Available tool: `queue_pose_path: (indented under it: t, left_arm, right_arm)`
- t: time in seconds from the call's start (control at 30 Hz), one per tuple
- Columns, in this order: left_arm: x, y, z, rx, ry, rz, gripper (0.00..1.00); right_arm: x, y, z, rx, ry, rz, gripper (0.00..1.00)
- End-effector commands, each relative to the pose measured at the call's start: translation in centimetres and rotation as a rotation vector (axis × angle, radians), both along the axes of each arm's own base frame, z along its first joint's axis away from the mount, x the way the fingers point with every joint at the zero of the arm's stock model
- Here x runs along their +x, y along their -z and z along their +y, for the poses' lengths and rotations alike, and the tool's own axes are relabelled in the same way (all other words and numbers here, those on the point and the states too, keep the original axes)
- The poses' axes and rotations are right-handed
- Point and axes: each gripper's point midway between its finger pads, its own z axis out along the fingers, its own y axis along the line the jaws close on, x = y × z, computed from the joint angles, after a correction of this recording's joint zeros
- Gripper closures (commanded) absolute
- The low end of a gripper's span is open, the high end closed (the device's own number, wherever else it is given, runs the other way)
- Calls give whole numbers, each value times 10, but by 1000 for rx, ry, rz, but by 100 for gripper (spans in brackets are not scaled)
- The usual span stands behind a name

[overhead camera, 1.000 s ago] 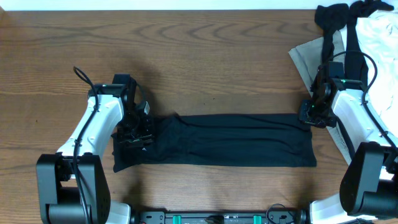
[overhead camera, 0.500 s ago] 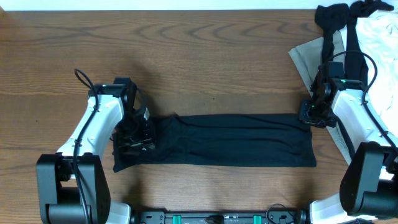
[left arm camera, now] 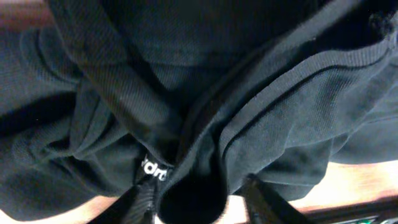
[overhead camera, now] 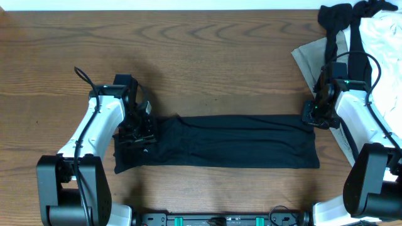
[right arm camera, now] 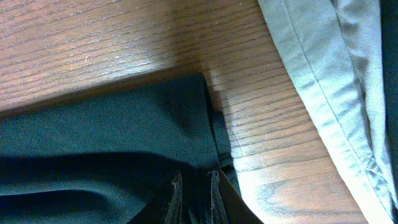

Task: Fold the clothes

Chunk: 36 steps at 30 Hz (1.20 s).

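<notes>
Black fabric stretches in a long, flat band across the near half of the wooden desk (overhead camera: 207,56): we see the black T-shirt (overhead camera: 232,141) folded lengthwise, running from side to side between the two arms. At its left end, where the cloth is rumpled and bunched, the left tool (overhead camera: 137,139) sits down on the shirt. From the left wrist view its fingers (left arm camera: 138,202) stand apart with a thick roll of the fabric humped between them, beside a strip of small white lettering (left arm camera: 154,171); we cannot tell whether they are pinching the cloth or merely straddling it. The right tool (overhead camera: 312,119) meets the far right corner of the band, and in the right wrist view its fingers (right arm camera: 176,193) stand narrow, closed on the hem there. Just beyond that corner lies a beige garment (overhead camera: 308,59), close to the shirt but apart from it, and past that, in the far right corner of the desk, a white garment (overhead camera: 383,34) with a dark garment (overhead camera: 336,19) draped beside it.
</notes>
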Motion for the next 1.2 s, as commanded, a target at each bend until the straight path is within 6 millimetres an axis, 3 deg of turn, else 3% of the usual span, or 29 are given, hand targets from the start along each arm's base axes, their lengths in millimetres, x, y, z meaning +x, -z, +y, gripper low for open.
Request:
queue_pose_path:
  t: [0.0, 0.23, 0.33, 0.53, 0.73, 0.8, 0.97, 1.17]
  left_arm:
    - [-2, 2, -1, -6, 4, 10, 63]
    - [-10, 0, -1, -4, 4, 44, 81]
    - [-19, -5, -13, -74, 12, 79, 94]
    - [-42, -44, -81, -483, 327, 1, 94]
    - [-67, -45, -111, -488, 499, 39, 94]
    - [-78, -42, -118, -466, 562, 56, 92]
    - [-98, -39, -130, -431, 687, 85, 76]
    - [-91, -27, -119, -292, 677, 80, 73]
  right_arm:
    - [-2, 1, -4, -10, 11, 8, 84]
    - [-2, 1, -4, -10, 11, 8, 84]
    - [-2, 1, -4, -10, 11, 8, 84]
    - [-1, 1, -4, -10, 11, 5, 84]
    - [-2, 1, -4, -10, 11, 5, 84]
    - [-2, 1, -4, -10, 11, 5, 84]
    - [-2, 1, -4, -10, 11, 6, 84]
    - [-2, 1, -4, -10, 11, 7, 84]
